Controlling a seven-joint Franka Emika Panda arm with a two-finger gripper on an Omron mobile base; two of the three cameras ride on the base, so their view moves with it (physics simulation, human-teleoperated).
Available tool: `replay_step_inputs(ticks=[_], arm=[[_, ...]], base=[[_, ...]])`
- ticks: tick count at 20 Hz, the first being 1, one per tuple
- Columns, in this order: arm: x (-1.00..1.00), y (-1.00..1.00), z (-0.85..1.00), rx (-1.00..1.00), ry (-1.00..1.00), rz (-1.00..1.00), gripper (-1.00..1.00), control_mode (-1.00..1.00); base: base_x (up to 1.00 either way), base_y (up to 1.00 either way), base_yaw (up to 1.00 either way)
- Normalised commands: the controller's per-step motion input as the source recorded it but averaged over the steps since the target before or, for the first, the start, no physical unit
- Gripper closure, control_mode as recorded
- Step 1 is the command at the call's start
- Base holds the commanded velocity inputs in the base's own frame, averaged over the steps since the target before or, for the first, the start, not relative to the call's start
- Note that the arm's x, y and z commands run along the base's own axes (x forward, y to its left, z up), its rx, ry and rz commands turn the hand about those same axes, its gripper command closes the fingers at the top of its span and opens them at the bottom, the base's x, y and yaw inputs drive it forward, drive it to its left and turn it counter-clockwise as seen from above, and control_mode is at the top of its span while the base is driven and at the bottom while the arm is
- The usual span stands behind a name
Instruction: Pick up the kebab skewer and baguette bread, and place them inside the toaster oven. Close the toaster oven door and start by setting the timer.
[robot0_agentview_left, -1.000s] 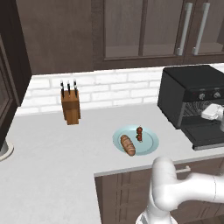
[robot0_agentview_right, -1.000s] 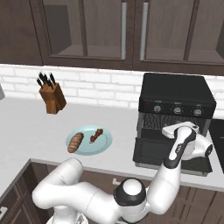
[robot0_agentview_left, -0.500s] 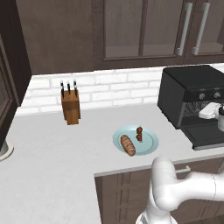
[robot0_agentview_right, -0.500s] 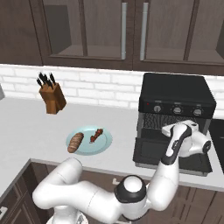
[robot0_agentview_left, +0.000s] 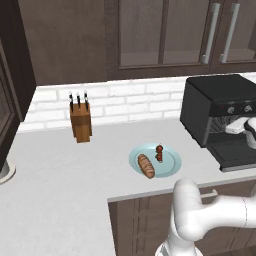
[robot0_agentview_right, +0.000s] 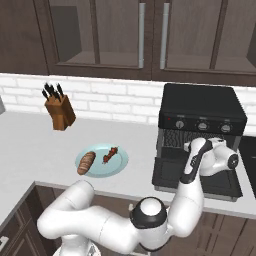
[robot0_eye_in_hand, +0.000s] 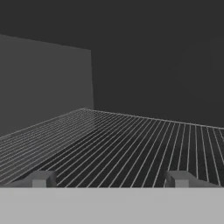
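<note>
counts: 1 toaster oven (robot0_agentview_right: 202, 107), 1 plate (robot0_agentview_right: 120, 165), 1 baguette bread (robot0_agentview_right: 86, 162), 1 kebab skewer (robot0_agentview_right: 110, 154), 1 knife block (robot0_agentview_right: 60, 112) with 3 handles showing in left base view
toaster oven: boxy black unit at right end of worktop (robot0_agentview_left: 65, 200), against the brick backsplash; 3 knobs on the front strip in right base view
toaster oven door (robot0_agentview_right: 172, 174): dropped open, lying flat toward the robot
plate location: pale blue, on worktop between knife block and oven, near the front edge
baguette bread location: on plate's left half in right base view, lying on the plate, apart from the skewer
kebab skewer location: on same plate, just right of the loaf in right base view, dark red chunks
gripper (robot0_eye_in_hand: 109, 179): hand sits at the oven mouth, over the open door, pointing into the cavity; wire rack (robot0_eye_in_hand: 131, 144) runs away ahead of the fingertips (robot0_eye_in_hand: 41, 178)
jaws: wide apart, nothing between them
arm: white wrist in front of the oven opening in right base view
hidden/cut off: oven's right side and door run off the frame edge in left base view; wrist covers part of the oven opening and door in right base view; skewer stick itself too thin to make out; oven interior dark, back wall barely readable in hand view
</note>
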Motion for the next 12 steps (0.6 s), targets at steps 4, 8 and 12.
replay_step_inputs(ticks=[4,8,12], arm=[[0.0,-0.06,-0.86,0.0,0.12,-0.05,-1.0,-1.0],[-0.26,-0.01,-1.0,0.0,0.12,-0.04,-1.0,-1.0],[-0.6,-0.01,-1.0,0.0,0.08,-0.03,-1.0,-1.0]], base=[[0.0,0.0,0.0],[0.0,0.0,0.0],[0.0,0.0,0.0]])
